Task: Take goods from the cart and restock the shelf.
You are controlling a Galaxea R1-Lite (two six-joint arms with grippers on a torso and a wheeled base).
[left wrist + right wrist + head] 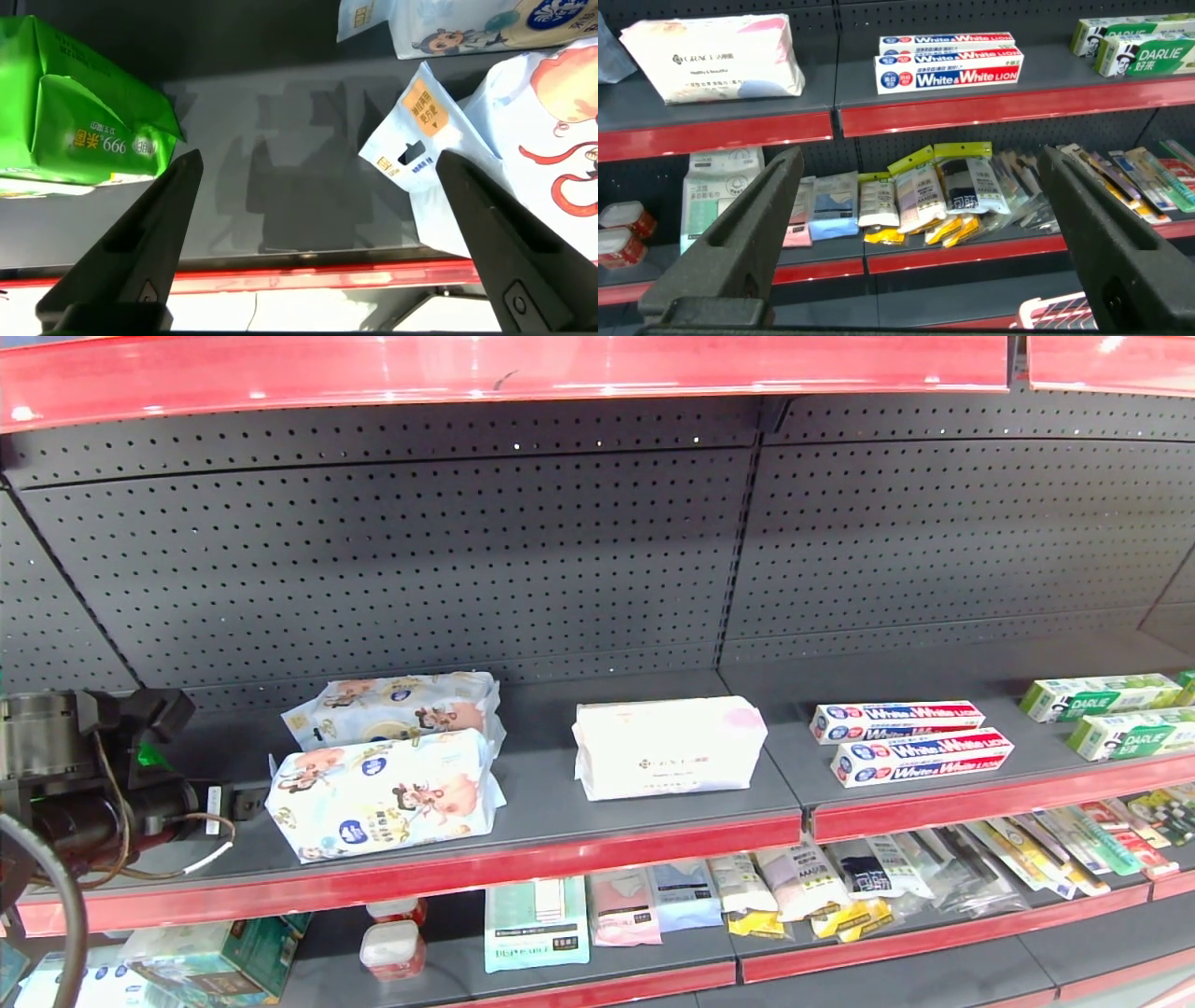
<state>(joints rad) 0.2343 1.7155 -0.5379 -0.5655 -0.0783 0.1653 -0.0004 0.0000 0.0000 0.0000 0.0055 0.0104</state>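
On the shelf [560, 803] lie two cartoon-printed packs [387, 793], one white pack [667, 747] and two red-and-white toothpaste boxes [920, 756]. The left gripper [318, 157], fingers spread, sits over the shelf between the cartoon-printed packs and one green pack [84, 112]. The right gripper [920, 151], also spread, faces the shelf front.

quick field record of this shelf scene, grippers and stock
left gripper: open, empty, over the middle shelf between green pack and cartoon-print packs
right gripper: open, empty, facing middle shelf and lower shelf
middle shelf stock: two cartoon-print packs, white pack, two red-and-white boxes, green boxes
lower shelf stock: flat packets lying in a row
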